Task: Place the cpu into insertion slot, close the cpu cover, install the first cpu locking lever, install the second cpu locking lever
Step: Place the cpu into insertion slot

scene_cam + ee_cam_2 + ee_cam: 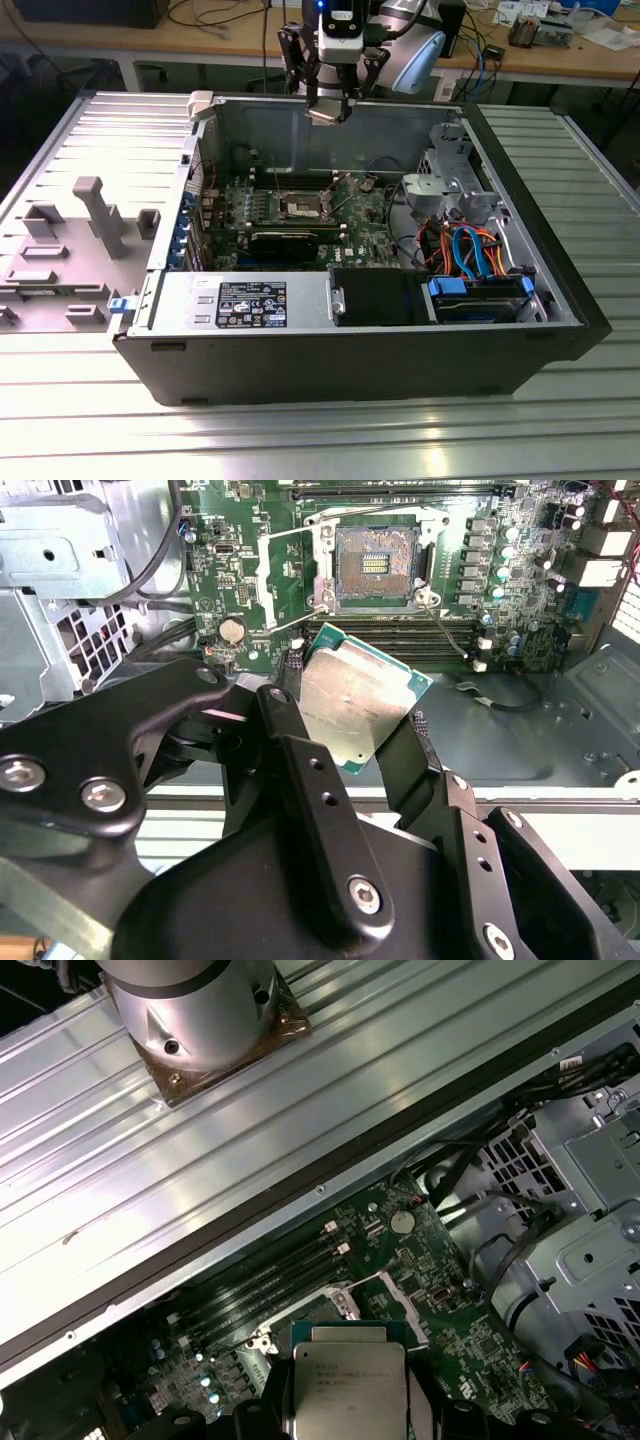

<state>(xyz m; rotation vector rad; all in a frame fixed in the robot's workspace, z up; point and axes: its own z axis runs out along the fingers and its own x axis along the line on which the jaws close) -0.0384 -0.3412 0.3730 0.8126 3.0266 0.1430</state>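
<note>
My gripper (328,112) hangs above the open computer case, over its far wall, and is shut on the cpu (329,114). In both wrist views the cpu (360,705) (345,1385) is a silvery square chip with a green edge, pinched between the black fingers (300,770). The insertion slot (303,207) (378,565) lies on the green board well below, its dark contact field uncovered. Two thin locking levers (290,532) (447,630) stand swung away from it. I cannot tell the cpu cover apart from the slot's metal rim.
Long black memory slots (400,640) run beside the slot. A grey drive cage (455,175), orange and blue cables (475,250) and a black drive bay (375,298) occupy the case at the exterior view's right. Grey fixtures (95,215) stand on the table at its left.
</note>
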